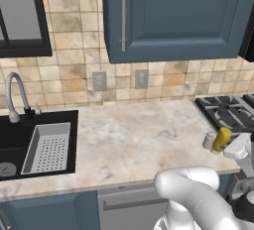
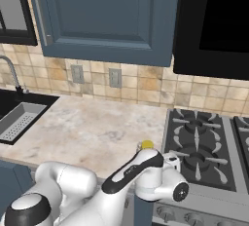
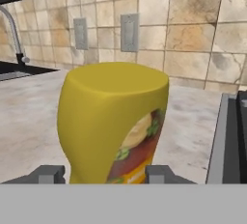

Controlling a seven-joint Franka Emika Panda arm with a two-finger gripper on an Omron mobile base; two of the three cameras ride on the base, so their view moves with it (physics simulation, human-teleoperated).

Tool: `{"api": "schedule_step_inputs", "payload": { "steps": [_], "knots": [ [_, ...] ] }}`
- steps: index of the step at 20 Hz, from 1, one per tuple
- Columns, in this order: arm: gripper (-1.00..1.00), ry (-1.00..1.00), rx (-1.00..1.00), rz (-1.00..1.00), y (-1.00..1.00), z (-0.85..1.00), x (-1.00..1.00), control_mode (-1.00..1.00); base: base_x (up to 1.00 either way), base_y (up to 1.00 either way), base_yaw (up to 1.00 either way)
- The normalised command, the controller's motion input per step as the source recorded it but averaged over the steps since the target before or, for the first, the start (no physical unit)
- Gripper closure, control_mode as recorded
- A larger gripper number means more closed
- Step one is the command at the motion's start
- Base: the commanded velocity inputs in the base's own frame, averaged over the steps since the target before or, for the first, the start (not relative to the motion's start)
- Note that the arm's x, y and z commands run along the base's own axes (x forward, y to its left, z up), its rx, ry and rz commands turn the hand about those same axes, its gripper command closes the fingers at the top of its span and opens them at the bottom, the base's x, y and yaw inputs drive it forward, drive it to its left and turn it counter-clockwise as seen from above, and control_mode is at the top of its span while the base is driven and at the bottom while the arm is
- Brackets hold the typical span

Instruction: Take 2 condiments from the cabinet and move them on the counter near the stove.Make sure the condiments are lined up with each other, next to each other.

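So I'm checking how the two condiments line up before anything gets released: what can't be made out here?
- Yellow bottle, right base view: just its top end shows above the arm.
- Shaker, left base view: too small for detail.
- Bottle's base and fingertips, hand view: cut off at the bottom edge, so contact is unclear.

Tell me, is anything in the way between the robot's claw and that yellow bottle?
Nothing visible: the gripper already has the yellow bottle between its fingertips, on the counter beside the grey-white shaker and the stove.

My fingertips (image 3: 48, 175) flanking the yellow bottle (image 3: 103, 121), red-orange label facing right, marbled counter (image 3: 29, 117) beneath, tiled wall with two outlets (image 3: 129, 32) behind
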Motion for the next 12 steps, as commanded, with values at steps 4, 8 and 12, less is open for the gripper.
{"api": "schedule_step_inputs", "payload": {
  "steps": [4, 8, 12],
  "knots": [
    [1.0, 0.0, 0.0, 0.0, 0.0, -0.13, 0.03, -1.0, 0.0, 0.0, 0.0],
    [1.0, 0.0, 0.0, 0.0, 0.0, -0.14, 0.0, -1.0, 0.0, 0.0, 0.0],
    [-1.0, 0.0, -0.01, 0.0, 0.0, -0.13, 0.0, -1.0, 0.0, 0.0, 0.0]
  ]
}}
